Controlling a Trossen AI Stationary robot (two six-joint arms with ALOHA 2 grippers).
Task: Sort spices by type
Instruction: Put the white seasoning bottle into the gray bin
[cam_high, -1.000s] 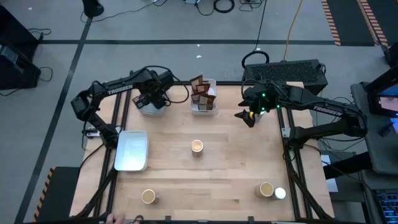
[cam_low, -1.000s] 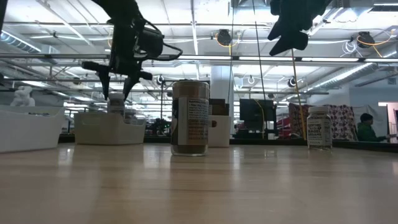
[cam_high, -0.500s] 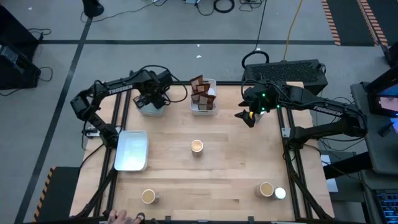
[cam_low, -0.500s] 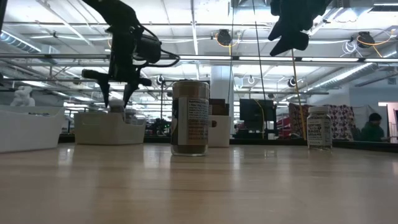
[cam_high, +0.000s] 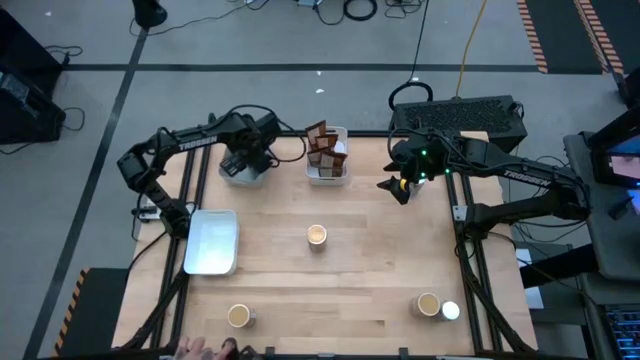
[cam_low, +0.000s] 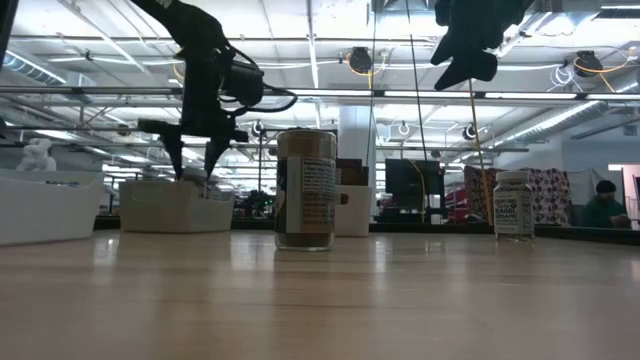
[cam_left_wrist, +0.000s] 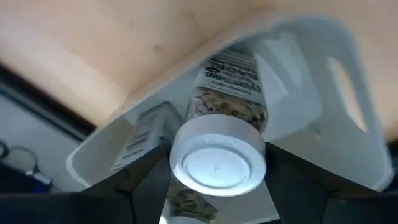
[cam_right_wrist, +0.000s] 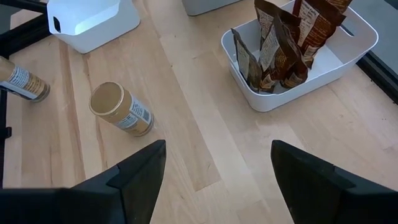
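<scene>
Spices sit scattered over the pale wooden tabletop (cam_high: 370, 250), partly sorted. At the far left corner, a white plastic bin (cam_left_wrist: 348, 106) holds white-capped glass jars (cam_left_wrist: 217, 158) of seeds, and the left tool (cam_low: 193, 160) hangs just over it, fingers spread on either side of the nearest jar's cap; from the wrist view I cannot tell whether they touch it. Nearer the front on the left lies another white rectangular bin (cam_high: 211, 241). A tan-lidded round jar (cam_high: 238, 316) stands near the front left edge. In the middle of the tabletop stands a second tan-lidded jar (cam_high: 316, 235). Behind it, at the far edge, a white tub (cam_right_wrist: 348, 53) is packed with upright dark brown packets (cam_right_wrist: 280, 43). The right tool (cam_high: 393, 186) hovers high over the far right part, fingers spread and holding nothing. At the front right, a third tan-lidded jar (cam_high: 428, 304) stands just beside a white-capped jar (cam_high: 450, 311). Someone's hand (cam_high: 200, 349) shows at the near edge.
</scene>
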